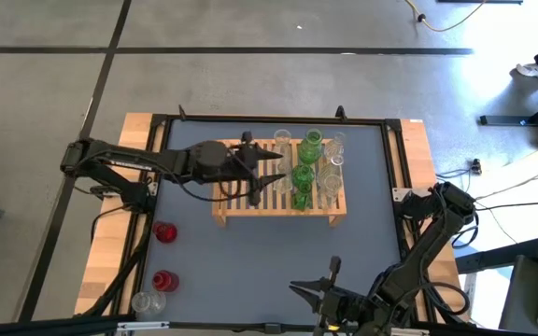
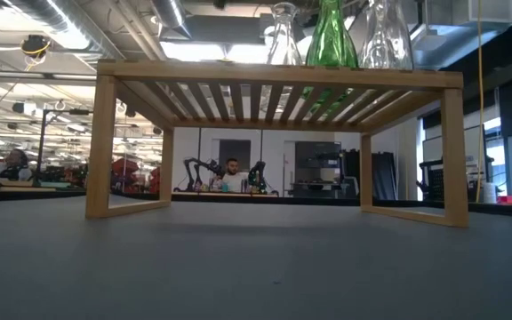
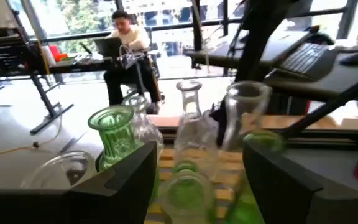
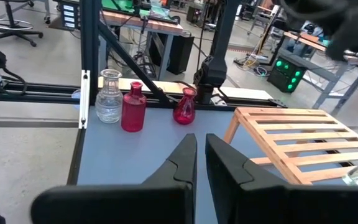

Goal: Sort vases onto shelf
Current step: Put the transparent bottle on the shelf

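I start with the surface [image 1: 269, 243], grey and framed in black, with the shelf [image 1: 241, 207] standing on it right under my left tool [image 1: 274, 168]. That tool hangs over the slats with its fingers spread wide and nothing between them. Just ahead of it, on the far end of the shelf, the sorted vases cluster: clear vases in a row nearest the tool, green vases beyond them, then more clear vases. In the left wrist view a green vase [image 3: 112, 132] and a clear one [image 3: 191, 124] stand close in front of the open fingers, none gripped.

The right tool [image 1: 323, 291] waits at the near edge of the surface, well apart from the shelf, fingers nearly together with only a slim gap and holding nothing.

Behind the left arm, near the surface's corner, three vases remain off the shelf: a red vase [image 1: 165, 232], a second red vase [image 1: 163, 280] and a clear vase [image 1: 143, 302] just beside it.

My read: the left tool is between placements, empty over the shelf. The next move calls for lifting clear of the glass without clipping it, swinging back to the nearest red vase, and bringing the fingers down around its neck. The bare slats below the tool look like the spot for the reds
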You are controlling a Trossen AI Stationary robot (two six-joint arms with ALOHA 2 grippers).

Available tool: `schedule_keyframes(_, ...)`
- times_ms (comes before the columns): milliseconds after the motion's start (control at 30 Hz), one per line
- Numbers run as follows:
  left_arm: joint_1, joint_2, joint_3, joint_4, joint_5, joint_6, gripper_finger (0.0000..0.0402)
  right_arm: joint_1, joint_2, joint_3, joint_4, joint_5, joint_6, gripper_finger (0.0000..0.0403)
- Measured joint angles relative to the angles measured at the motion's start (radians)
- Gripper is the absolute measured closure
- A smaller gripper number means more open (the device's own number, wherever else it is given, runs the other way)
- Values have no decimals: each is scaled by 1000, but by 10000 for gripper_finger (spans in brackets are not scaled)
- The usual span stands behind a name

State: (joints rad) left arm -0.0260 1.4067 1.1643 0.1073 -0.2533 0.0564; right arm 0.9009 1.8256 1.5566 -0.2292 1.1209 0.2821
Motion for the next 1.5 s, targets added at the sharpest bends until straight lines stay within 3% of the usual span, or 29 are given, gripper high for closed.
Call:
schedule_keyframes(200,-74,-112,0,-123,1,-48,170,1,0,0,9,-8,0,377)
schedule_keyframes(500,-210,-297,0,-502,-24,-201,170,2,0,0,11,-6,0,377)
schedule_keyframes(733,-338,-333,-1,-705,-26,-341,170,1,0,0,15,-5,0,377)
schedule_keyframes(867,-428,-304,-1,-720,-48,-383,170,0,0,0,15,-7,1,377)
schedule_keyframes(1000,-508,-255,-1,-717,-111,-396,170,0,0,0,22,-74,39,377)
schedule_keyframes(1133,-557,-201,-1,-679,-105,-422,170,0,6,0,72,-104,-1,377)
schedule_keyframes(1400,-567,-130,-1,-598,-75,-476,170,-16,10,0,76,-119,-21,377)
schedule_keyframes(1500,-546,-115,-1,-589,-19,-541,167,-27,10,0,76,-131,-21,377)
